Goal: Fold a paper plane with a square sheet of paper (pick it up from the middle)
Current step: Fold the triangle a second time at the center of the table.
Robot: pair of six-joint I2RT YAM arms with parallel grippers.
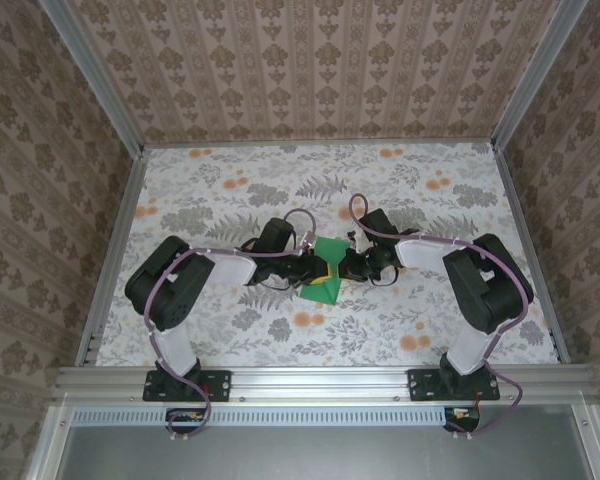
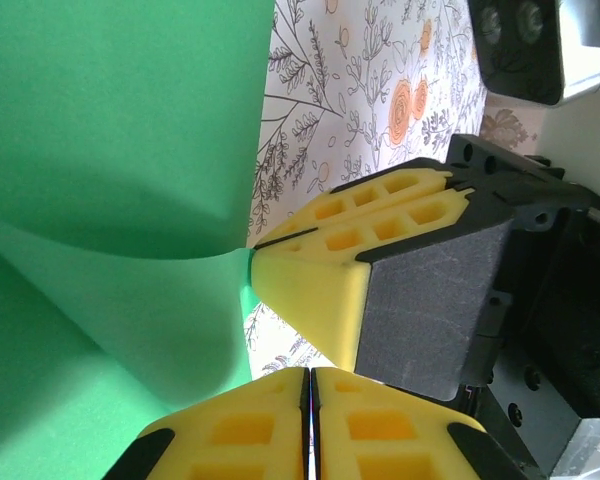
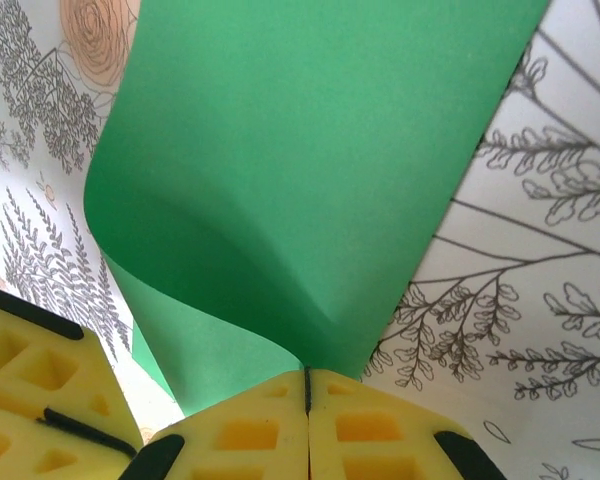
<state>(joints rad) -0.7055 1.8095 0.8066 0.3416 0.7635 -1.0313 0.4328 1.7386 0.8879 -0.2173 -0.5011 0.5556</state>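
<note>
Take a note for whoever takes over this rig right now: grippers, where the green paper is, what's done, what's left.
Left gripper: slightly open, beside the square sheet of paper; grip unclear.
Right gripper: shut on the sheet's edge.
Paper: table centre, over the floral cloth, curled between both grippers.
Done: sheet gripped and softly bent.
Left: all creases; no plane shape yet.

Walls (image 1: 320, 70) with brown damask wallpaper close the frame at left, right and top. The tabletop (image 1: 230, 180) is covered in a grey-and-orange floral print. An aluminium rail (image 1: 320, 380) runs along its lower edge.
</note>
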